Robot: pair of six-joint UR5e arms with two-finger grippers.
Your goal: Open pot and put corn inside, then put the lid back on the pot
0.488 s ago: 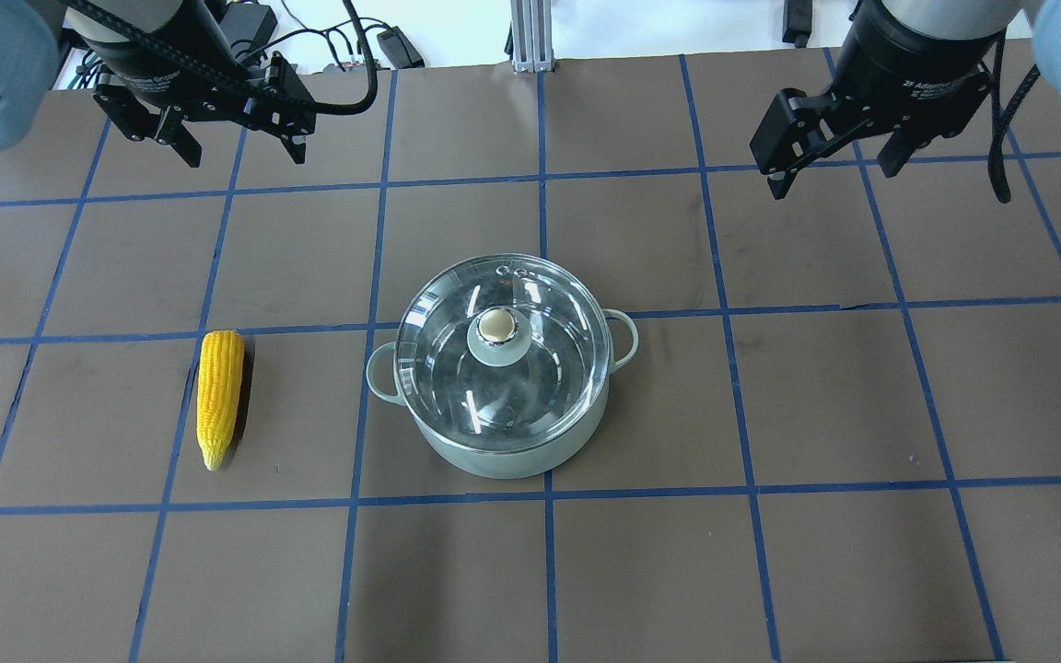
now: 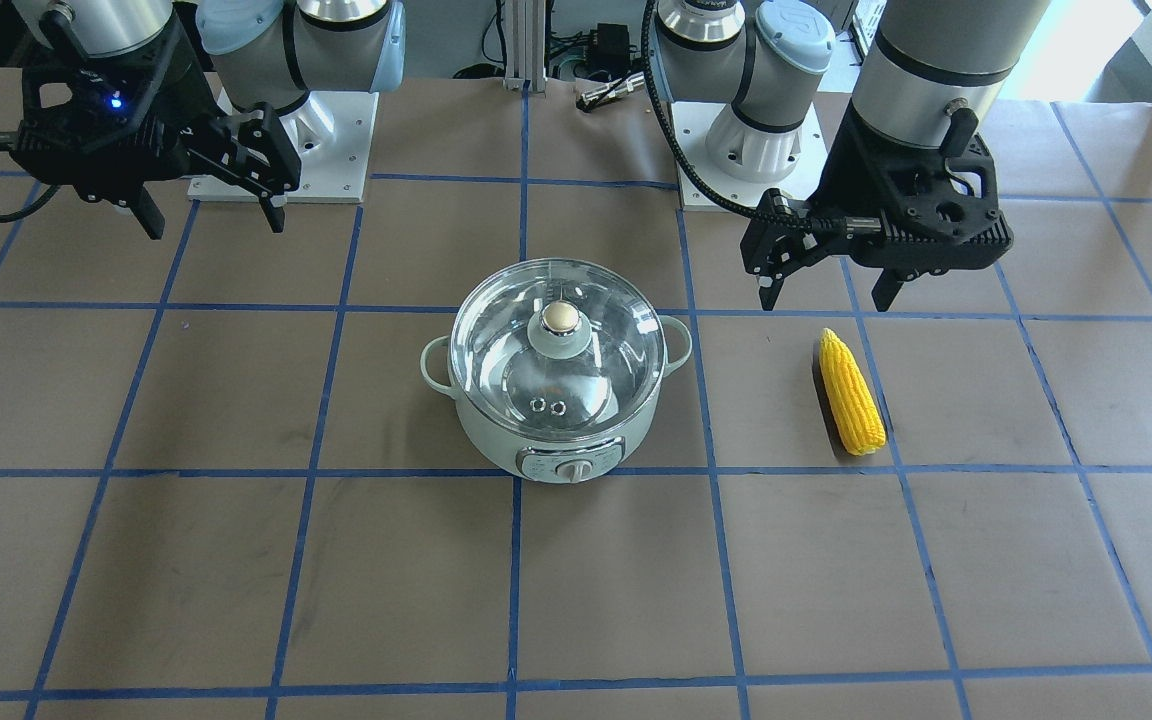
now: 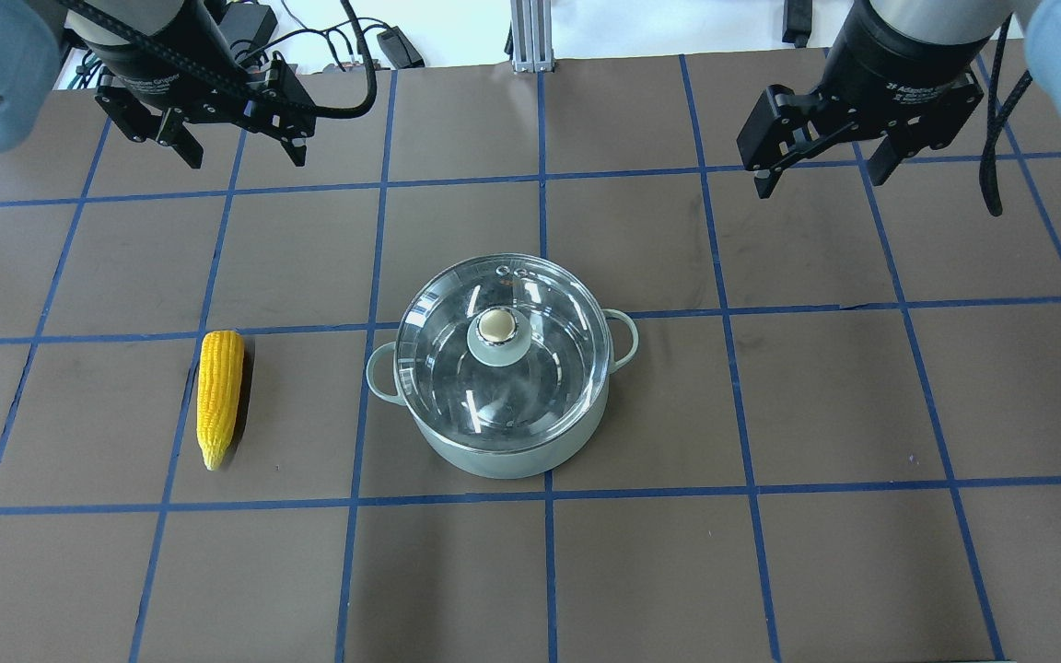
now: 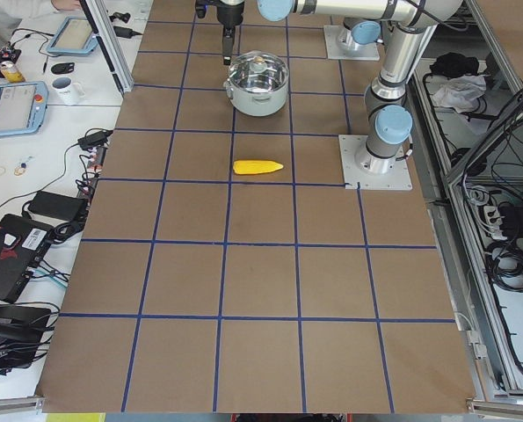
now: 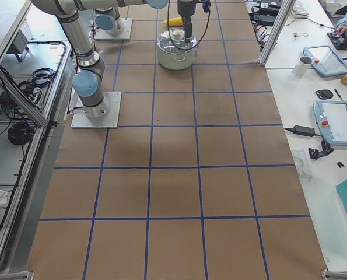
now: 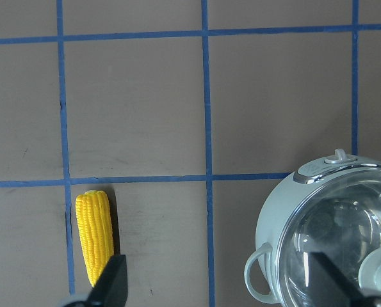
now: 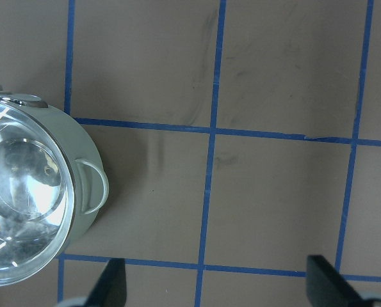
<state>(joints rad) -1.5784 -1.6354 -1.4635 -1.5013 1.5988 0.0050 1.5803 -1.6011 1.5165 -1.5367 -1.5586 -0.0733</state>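
Overhead exterior: lid [image 3: 497,328] seated on pot [image 3: 494,456], corn [image 3: 219,396] apart at left. Left claw [image 3: 243,158], right claw [image 3: 818,181] gaping empty, seemingly raised, far side.

Glossy glass lid [image 3: 453,370], smooth mint pot [image 3: 512,460], bumpy corn [image 3: 219,396], matt brown table [image 3: 816,571]

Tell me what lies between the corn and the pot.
Nothing stands there. The overhead view shows only bare table, crossed by one blue tape line, between the corn and the pot.
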